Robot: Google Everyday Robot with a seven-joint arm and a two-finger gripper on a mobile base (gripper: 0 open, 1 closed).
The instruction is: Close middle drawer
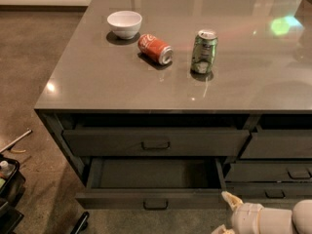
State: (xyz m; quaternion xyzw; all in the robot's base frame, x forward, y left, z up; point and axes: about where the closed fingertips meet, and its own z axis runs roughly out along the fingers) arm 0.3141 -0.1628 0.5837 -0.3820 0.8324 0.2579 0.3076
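The middle drawer (155, 198) is pulled well out below the counter top, its plain grey box bare inside and its small dark handle (156, 204) at the centre of the front. My gripper (224, 214) is at the bottom right, just in front of the drawer front's right end. Its pale fingers (229, 199) are spread apart and hold nothing. The upper finger lies close to the drawer's front right corner; I cannot tell whether it touches. The wrist runs off the frame's lower right.
The drawer above (156, 142) stands slightly out. More drawers (287, 172) sit to the right. On the counter (87, 82) are a white bowl (125, 23), a red can (155, 48) on its side and an upright green can (204, 51). A black cart (9, 191) stands on the floor at the left.
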